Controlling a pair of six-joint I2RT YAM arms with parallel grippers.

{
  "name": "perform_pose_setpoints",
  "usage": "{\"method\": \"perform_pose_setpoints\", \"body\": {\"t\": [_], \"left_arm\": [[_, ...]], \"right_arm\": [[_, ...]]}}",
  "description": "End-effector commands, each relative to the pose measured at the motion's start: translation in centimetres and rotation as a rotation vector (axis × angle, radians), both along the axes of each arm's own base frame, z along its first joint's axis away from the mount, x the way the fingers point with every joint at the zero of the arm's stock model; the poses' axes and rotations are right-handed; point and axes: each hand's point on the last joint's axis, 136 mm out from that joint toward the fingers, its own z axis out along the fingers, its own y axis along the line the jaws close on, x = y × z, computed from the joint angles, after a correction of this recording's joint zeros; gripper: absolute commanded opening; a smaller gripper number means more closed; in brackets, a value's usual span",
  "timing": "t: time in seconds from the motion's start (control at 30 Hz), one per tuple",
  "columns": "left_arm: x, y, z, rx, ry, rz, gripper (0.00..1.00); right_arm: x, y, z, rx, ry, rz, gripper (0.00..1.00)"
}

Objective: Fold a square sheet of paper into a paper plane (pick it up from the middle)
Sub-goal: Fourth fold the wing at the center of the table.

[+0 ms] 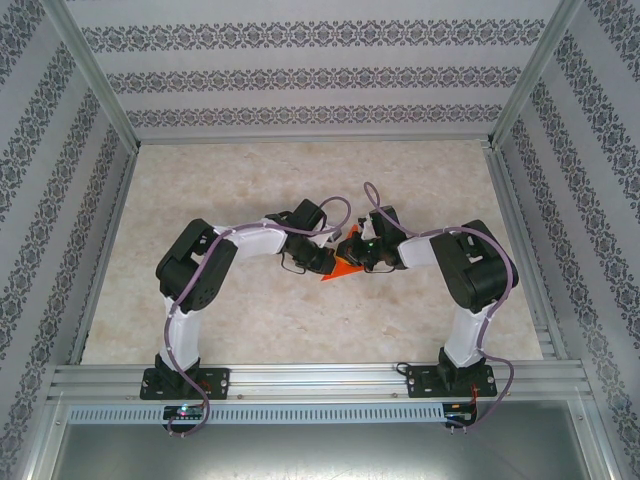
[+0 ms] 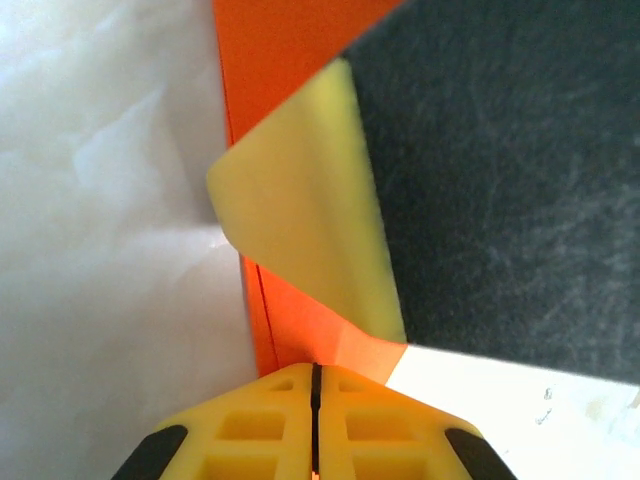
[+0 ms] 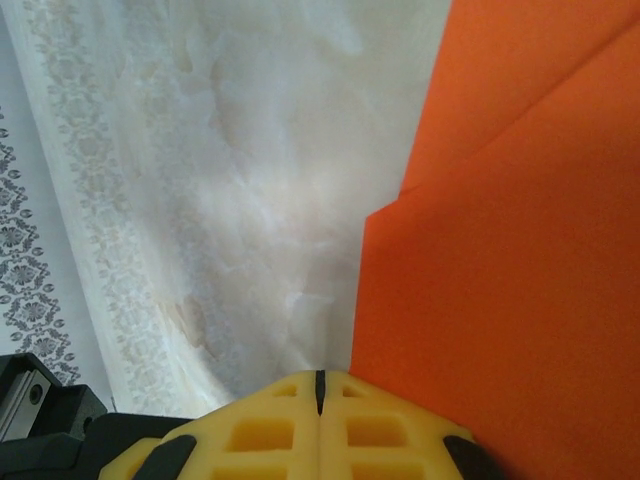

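Pinching shut at the near edge of its own view, the left gripper (image 2: 316, 372) had its jaws almost closed on the orange sheet (image 2: 300, 320); a sliver of orange showed in the seam between them. The right gripper (image 3: 320, 378) had its jaws pressed together, with the sheet meeting its right-hand finger and spreading ahead and to the right. Whether any paper was caught there could not be told.

The likeliest trouble, in my judgement, was tearing or a stray crease. Both grippers worked close together on one thin sheet, so any pull apart or twist between them would load the paper directly. An edge held too shallowly might also slip free and let the fold spring open.

The fingers were moulded yellow plastic with a waffle of square pockets and black pads at the sides. Just ahead of the left jaws a pale, rounded finger (image 2: 300, 230) lay over the sheet, with a dark grainy surface (image 2: 500, 180) right of it. The paper looked matte and crisp, layered, with a sharp diagonal fold edge ahead of the right jaws. Beyond lay the smooth, pale, marbled table (image 3: 270, 200), and farthest left a floral-patterned wall (image 3: 20, 250).
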Motion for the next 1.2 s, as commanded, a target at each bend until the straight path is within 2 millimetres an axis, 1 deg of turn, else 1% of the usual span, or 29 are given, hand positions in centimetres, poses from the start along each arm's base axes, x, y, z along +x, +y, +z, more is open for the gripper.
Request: {"method": "perform_pose_setpoints", "body": {"t": [0.0,0.17,0.37,0.53,0.63,0.77,0.9,1.0,1.07,1.13,1.17], "left_arm": [[-5.7,3.8,-3.2,0.188,0.170,-0.032,0.09],[-6.6,4.6,-3.3,0.217,0.177,-0.034,0.09],[-7.3,5.6,-3.6,0.274,0.170,-0.038,0.08],[-7.7,6.0,-2.6,0.281,0.160,-0.044,0.05],[-7.4,5.4,-1.7,0.251,0.143,-0.043,0.05],[-5.9,3.2,0.2,0.149,0.107,-0.030,0.05],[-3.3,1.0,3.4,0.048,0.015,0.007,0.06],[-1.8,0.5,5.4,0.024,-0.051,0.029,0.07],[-1.0,0.3,6.2,0.010,-0.082,0.041,0.07],[-0.4,0.0,6.5,0.002,-0.099,0.049,0.08],[-0.1,-0.1,6.2,-0.002,-0.098,0.051,0.08]], "right_arm": [[-1.7,-4.6,-6.4,-0.221,0.117,-0.083,0.04],[-1.5,-4.9,-6.3,-0.217,0.114,-0.086,0.04],[-1.6,-4.6,-6.2,-0.206,0.111,-0.074,0.04],[-1.6,-4.1,-6.1,-0.189,0.110,-0.052,0.03],[-1.6,-3.7,-5.9,-0.177,0.102,-0.033,0.03],[-1.7,-3.0,-5.7,-0.154,0.102,-0.007,0.03],[-1.7,-2.4,-5.2,-0.130,0.098,0.012,0.03],[-1.7,-2.3,-4.7,-0.127,0.090,0.022,0.03],[-1.7,-2.2,-4.3,-0.121,0.086,0.032,0.03],[-1.8,-2.2,-4.2,-0.117,0.085,0.035,0.03],[-1.7,-2.1,-4.0,-0.112,0.083,0.035,0.03]]}}
